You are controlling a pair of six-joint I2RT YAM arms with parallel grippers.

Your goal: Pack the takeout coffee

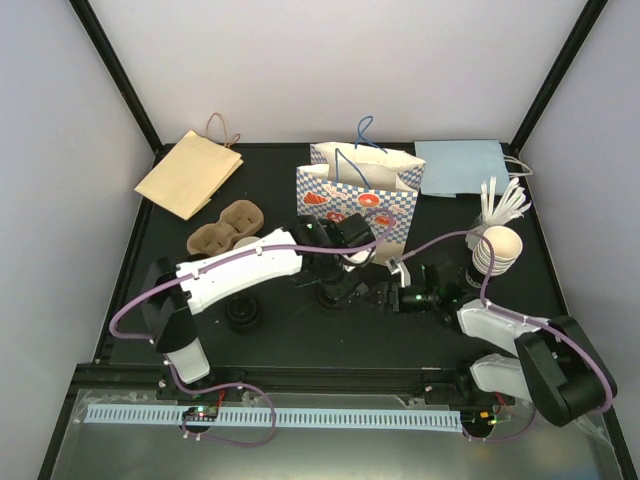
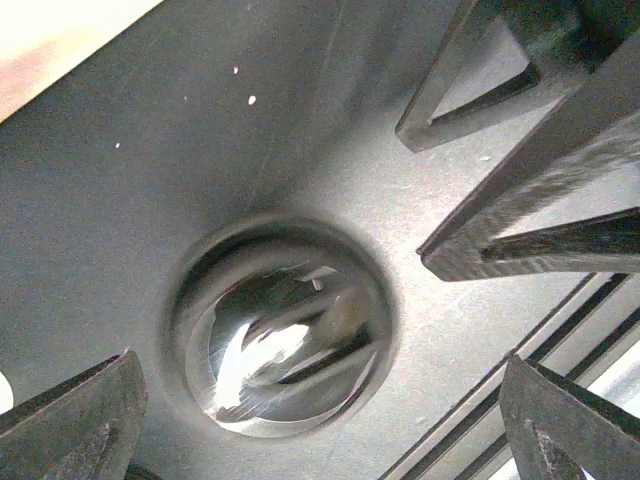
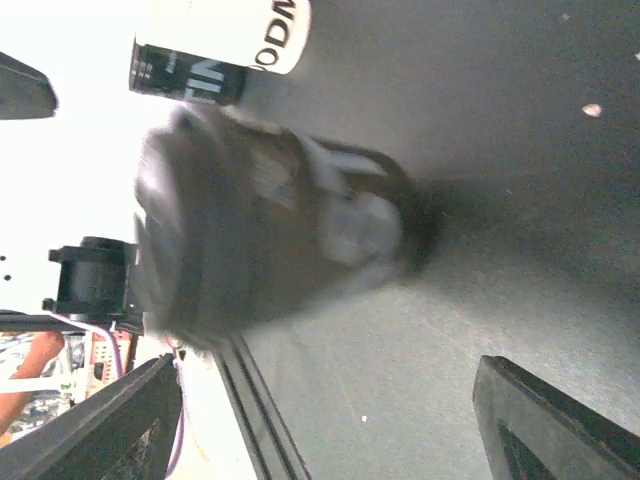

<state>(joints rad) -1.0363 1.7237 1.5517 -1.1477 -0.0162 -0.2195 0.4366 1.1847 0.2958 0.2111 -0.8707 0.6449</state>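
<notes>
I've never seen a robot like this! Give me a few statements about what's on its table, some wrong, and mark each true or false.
1. The checked gift bag stands upright. True.
2. The brown paper bag stands upright. False: it lies flat at the back left.
3. The left tool is open. True.
4. The cup carrier sits inside the gift bag. False: it lies on the table, near the brown paper bag.
</notes>
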